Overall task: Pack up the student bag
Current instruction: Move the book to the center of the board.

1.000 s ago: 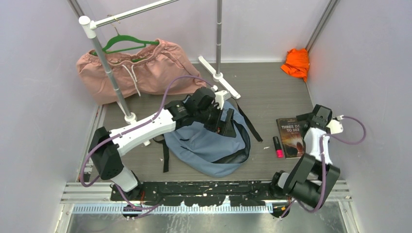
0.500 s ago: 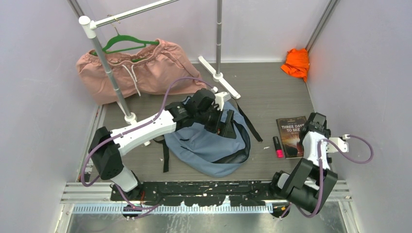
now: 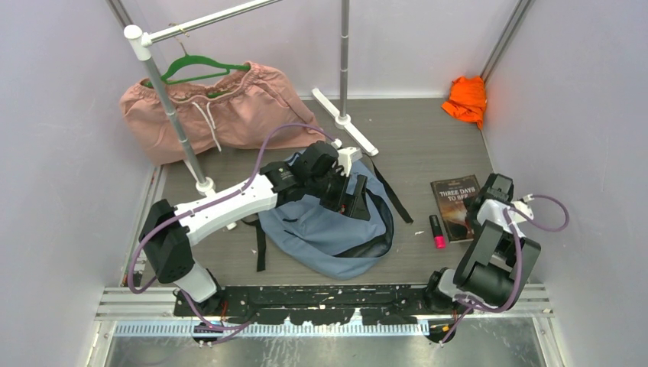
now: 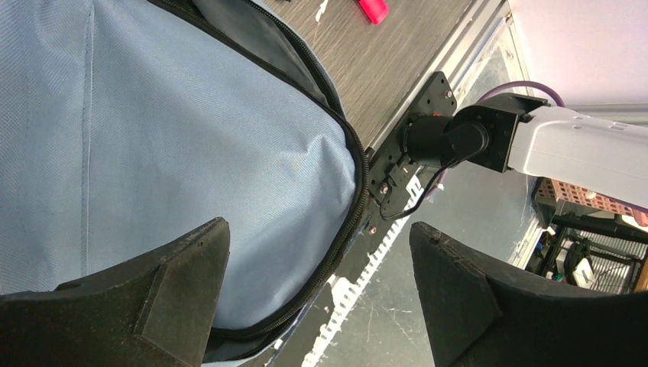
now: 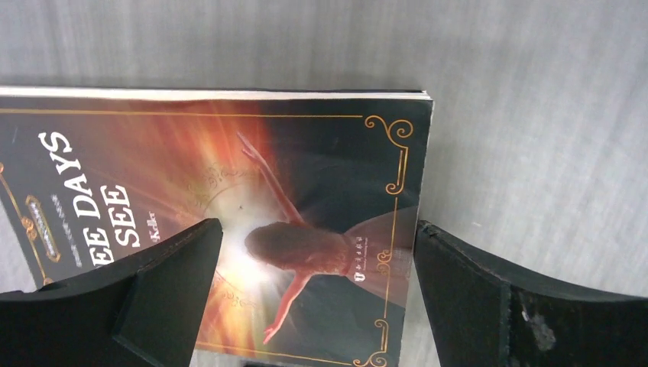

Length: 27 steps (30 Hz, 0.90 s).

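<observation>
A: Start big. Where does everything sit?

B: On the grey wood-grain table [image 3: 435,145]. A white clothes rack [image 3: 170,107] stands at the far left, with a pink garment [image 3: 237,115] on a green hanger [image 3: 200,67]. The student bag [image 3: 325,233] lies flat mid-table, nearer the arms' bases, one black strap [image 3: 391,197] trailing right.

A: And the left arm [image 3: 229,205]?

B: In the top view it reaches across the bag's far half and hides that part. The left gripper [image 3: 356,196] hangs over the bag's far right edge, and from above I cannot tell how its jaws stand. The left wrist camera settles it. The fingers are spread wide, with nothing between them but blue fabric and the black zipper trim [image 4: 350,191] curving below.

A: Anything else only that camera gives?

B: The right arm's base [image 4: 466,141] at the table's near edge, past the bag's rim.

A: The right side?

B: A dark book [image 3: 452,200] lies right of the bag, well apart from it. The right gripper [image 3: 486,205] sits over its right part and covers that in the top view. Its wrist camera shows the jaws released, one finger above the cover and the other beyond the book's edge, over bare table. The cover reads "DAYS" and shows a figure against an orange glow. Whether a finger touches the book I cannot tell.

A: Smaller bits?

B: An orange cloth [image 3: 467,98] lies in the far right corner, and a pink marker [image 3: 437,232] lies just left of the book.
</observation>
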{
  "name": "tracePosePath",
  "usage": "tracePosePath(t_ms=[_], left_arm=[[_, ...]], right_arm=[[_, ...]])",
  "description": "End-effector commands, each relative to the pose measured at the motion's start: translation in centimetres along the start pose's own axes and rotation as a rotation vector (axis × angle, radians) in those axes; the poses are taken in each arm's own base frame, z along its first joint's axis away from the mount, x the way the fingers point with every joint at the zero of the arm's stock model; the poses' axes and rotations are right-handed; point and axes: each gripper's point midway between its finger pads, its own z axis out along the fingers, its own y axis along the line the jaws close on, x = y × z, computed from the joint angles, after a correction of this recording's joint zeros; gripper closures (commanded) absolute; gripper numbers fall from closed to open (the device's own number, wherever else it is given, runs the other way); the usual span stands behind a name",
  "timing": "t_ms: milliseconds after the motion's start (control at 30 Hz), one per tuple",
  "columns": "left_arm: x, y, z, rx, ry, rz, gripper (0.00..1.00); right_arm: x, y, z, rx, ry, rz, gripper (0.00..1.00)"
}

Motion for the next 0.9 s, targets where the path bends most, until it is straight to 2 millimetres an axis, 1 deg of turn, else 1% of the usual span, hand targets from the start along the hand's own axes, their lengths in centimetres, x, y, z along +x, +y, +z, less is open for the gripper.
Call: tracePosePath(t_ms=[0,100,167,267,367,433,500,567,600,667,700,800,867], left_arm=[[-1.7,-1.9,-1.7,0.051,-0.064,0.039,0.12],[-1.8,-2.2,-1.4,0.071,-0.068,0.031,0.12],[-1.8,-2.2,-1.3,0.075,-0.065,0.027,0.12],[-1.7,-2.1,-1.3,0.072,-0.059,0.028,0.12],[-1.7,-2.2,-1.4,0.071,-0.058,0.032,0.12],[-1.8,-2.1,-1.5,0.065,-0.064,0.032,0.12],[-1.8,-2.0,-1.6,0.061,-0.073,0.03,0.12],[-1.8,-2.0,-1.6,0.062,-0.084,0.027,0.12],[-1.8,-1.9,-1.5,0.061,-0.087,0.026,0.12],[-2.0,-1.9,-1.5,0.061,-0.093,0.03,0.12],[-2.0,-1.9,-1.5,0.062,-0.094,0.033,0.12],[-2.2,-1.9,-1.4,0.058,-0.099,0.044,0.12],[-2.3,-1.8,-1.4,0.054,-0.101,0.048,0.12]], right_arm=[[1.6,6.0,0.1,-0.271,0.118,-0.131,0.0],[2.2,7.0,0.6,-0.271,0.163,-0.199,0.0],[2.7,7.9,0.4,-0.312,0.178,-0.235,0.0],[4.2,9.6,-0.6,-0.398,0.221,-0.282,0.0],[5.6,10.9,-1.4,-0.43,0.237,-0.354,0.0],[6.4,11.4,-2.1,-0.441,0.244,-0.387,0.0],[6.5,11.7,-2.9,-0.459,0.236,-0.395,0.0],[6.1,11.5,-3.9,-0.466,0.214,-0.382,0.0],[5.5,11.2,-4.4,-0.463,0.185,-0.37,0.0],[3.3,10.7,-5.5,-0.45,0.081,-0.343,0.0],[2.1,10.7,-6.6,-0.469,0.026,-0.325,0.0],[-0.4,11.7,-8.3,-0.501,-0.07,-0.308,0.0],[-1.6,12.7,-8.4,-0.481,-0.089,-0.317,0.0]])
